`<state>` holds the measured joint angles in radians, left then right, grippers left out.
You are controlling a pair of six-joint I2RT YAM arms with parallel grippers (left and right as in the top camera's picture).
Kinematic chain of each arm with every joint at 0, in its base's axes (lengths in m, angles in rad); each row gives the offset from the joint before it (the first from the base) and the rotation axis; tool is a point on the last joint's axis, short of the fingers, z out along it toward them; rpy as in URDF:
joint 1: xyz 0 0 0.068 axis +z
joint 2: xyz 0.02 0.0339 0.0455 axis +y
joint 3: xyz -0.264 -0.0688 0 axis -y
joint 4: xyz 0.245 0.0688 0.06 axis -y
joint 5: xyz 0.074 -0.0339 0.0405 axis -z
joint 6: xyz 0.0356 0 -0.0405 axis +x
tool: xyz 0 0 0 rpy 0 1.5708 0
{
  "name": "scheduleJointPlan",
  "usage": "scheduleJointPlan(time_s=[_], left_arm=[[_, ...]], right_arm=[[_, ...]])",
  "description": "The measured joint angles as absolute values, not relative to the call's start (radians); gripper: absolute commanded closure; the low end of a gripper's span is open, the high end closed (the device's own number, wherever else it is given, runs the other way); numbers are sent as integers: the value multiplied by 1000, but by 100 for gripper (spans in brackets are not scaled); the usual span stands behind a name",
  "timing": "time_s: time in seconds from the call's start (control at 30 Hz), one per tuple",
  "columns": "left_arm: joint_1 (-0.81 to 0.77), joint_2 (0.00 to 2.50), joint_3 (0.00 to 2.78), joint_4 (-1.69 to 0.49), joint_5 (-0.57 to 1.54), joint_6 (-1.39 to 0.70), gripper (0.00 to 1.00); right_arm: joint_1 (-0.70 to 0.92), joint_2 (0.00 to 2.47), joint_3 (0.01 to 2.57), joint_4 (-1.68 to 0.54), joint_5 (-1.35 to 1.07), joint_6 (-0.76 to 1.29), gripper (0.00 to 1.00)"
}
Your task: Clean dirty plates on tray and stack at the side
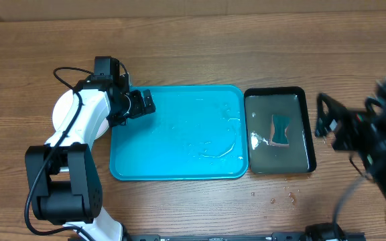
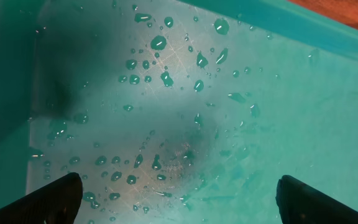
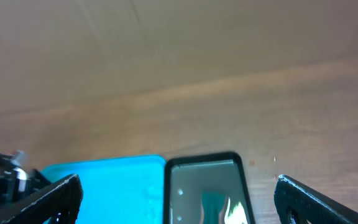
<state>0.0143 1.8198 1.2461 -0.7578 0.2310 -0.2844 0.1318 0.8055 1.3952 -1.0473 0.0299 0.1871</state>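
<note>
The turquoise tray (image 1: 122, 171) sat wet on the table (image 1: 193, 40), with no plates on it but at least one visible to its left. Washing seemed done, the stack unconfirmed. The left tool (image 1: 146, 102) hovered at its left rim, fingers apart. The right tool (image 1: 322, 117), also apart, hung beyond the black tray (image 1: 310, 134).

No words, numbers or signs can be read in any view. The blue tray (image 1: 153, 154) and the black tray (image 1: 293, 110) are plain too.
</note>
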Motion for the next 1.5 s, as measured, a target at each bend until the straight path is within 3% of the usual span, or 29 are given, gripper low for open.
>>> scheduleJointPlan(time_s=[0.23,0.47,0.77,1.13,1.3,1.5], left_arm=[[14,1820,1246,-758,231,-284,0],[14,1820,1246,-757,231,-284,0],[14,1820,1246,-758,228,-284,0],[14,1820,1246,-758,228,-284,0],[14,1820,1246,-758,228,-284,0],[14,1820,1246,-757,228,-284,0]], right_arm=[[134,524,1336,-1029,30,183,0],[133,242,1021,-866,15,183,0],[133,21,579,-371,-30,192,0],[133,14,140,218,-55,233,0],[133,14,24,273,-56,236,0],[133,12,18,104,-56,235,0]])
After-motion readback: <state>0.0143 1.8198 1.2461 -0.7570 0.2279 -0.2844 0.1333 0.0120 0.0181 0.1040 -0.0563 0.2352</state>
